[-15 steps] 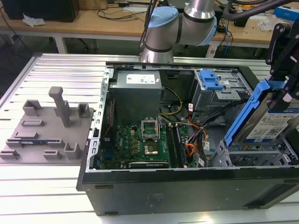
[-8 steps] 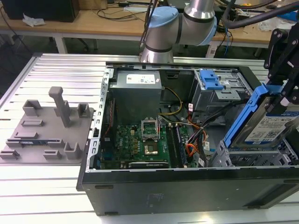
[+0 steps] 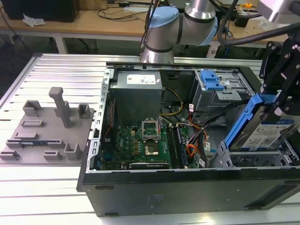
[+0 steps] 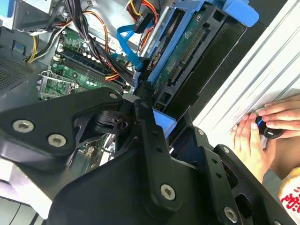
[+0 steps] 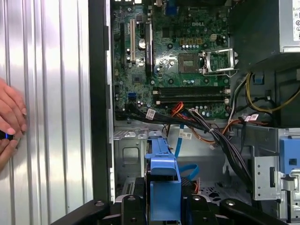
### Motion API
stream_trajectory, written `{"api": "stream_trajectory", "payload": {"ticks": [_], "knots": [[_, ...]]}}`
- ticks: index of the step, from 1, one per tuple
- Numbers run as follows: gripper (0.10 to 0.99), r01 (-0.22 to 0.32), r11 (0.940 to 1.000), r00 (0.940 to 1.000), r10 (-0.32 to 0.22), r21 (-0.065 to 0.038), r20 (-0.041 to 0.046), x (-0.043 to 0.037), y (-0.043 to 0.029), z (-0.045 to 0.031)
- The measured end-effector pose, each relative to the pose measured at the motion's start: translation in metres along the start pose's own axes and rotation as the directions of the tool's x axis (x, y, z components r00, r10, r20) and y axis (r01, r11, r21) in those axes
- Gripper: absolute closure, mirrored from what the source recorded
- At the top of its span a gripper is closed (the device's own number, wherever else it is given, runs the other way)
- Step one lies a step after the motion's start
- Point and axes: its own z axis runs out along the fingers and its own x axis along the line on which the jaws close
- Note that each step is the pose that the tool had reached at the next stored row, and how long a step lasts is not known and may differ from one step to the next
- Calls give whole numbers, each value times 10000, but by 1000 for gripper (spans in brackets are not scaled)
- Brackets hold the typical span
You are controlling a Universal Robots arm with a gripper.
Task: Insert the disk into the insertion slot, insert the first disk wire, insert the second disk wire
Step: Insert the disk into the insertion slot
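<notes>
One disk (image 3: 268,133) sits tilted over the insertion slot (image 3: 286,154) at the exterior view's right, not seated. My gripper (image 3: 281,98) is clamped on its blue frame, probably near the upper edge, though the contact is cut off. It's rigid, weighty and shock-sensitive, so I grip the frame only. The first disk wire (image 5: 179,140) dangles close by. The slot mouth is hidden.

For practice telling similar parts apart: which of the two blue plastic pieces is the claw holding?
The tilted blue frame around the disk; the smaller blue latch lies atop the grey bay, untouched.
</notes>
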Motion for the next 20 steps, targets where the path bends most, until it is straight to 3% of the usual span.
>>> {"api": "stream_trajectory", "payload": {"ticks": [8, 9, 12, 13, 15, 20], "knots": [[722, 0, 10000, 10000, 0, -6, -3, 45, -4, 233], [710, 0, 10000, 10000, 0, -7, -2, 45, -5, 245], [529, 0, 10000, 10000, 0, -8, -6, 45, -5, 256], [529, 0, 10000, 10000, 0, -8, -7, 45, -5, 257], [404, 0, 10000, 10000, 0, -8, -7, 45, -5, 258], [404, 0, 10000, 10000, -1, -8, -9, 45, -5, 258]]}}
